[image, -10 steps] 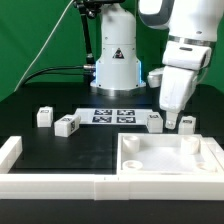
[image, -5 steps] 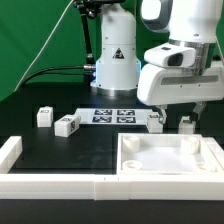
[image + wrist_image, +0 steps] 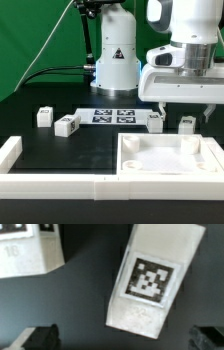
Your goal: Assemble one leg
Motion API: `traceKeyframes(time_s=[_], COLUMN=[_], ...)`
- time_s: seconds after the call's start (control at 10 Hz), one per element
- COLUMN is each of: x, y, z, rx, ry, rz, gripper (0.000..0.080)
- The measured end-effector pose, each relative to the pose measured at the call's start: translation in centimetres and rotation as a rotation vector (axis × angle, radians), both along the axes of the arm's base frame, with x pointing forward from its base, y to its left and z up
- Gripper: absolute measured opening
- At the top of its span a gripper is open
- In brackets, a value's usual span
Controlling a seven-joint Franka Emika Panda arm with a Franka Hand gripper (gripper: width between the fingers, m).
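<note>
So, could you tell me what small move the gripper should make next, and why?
Probably turn to line up with the leg. In the wrist view the leg lies askew between the open gripper fingertips, not yet touched, and the exterior view shows the gripper above the table. Turning would square it with the leg for closing.

Centre: thin flat white marker board [image 3: 112, 116] lay flat.
Exterior view's right: large white square plastic tabletop [image 3: 170, 160] lay.
</note>
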State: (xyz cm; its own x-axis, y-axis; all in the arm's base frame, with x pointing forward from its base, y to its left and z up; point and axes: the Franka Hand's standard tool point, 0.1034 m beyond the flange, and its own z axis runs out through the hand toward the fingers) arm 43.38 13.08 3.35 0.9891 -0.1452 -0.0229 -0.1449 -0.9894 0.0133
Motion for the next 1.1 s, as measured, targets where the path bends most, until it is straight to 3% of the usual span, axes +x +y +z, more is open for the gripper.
traceKeyframes(time_s=[0.2,0.7,1.1], x=[-0.2,-0.8,-1.0], y=[0.4,0.6,-0.9], z=[-0.1,-0.4,-0.2], rx=[0.012,0.008,0.046], ry=[0.007,0.052,0.451], rz=[-0.186,-0.161,-0.165], gripper=[0.0649,0.0649,0.0649])
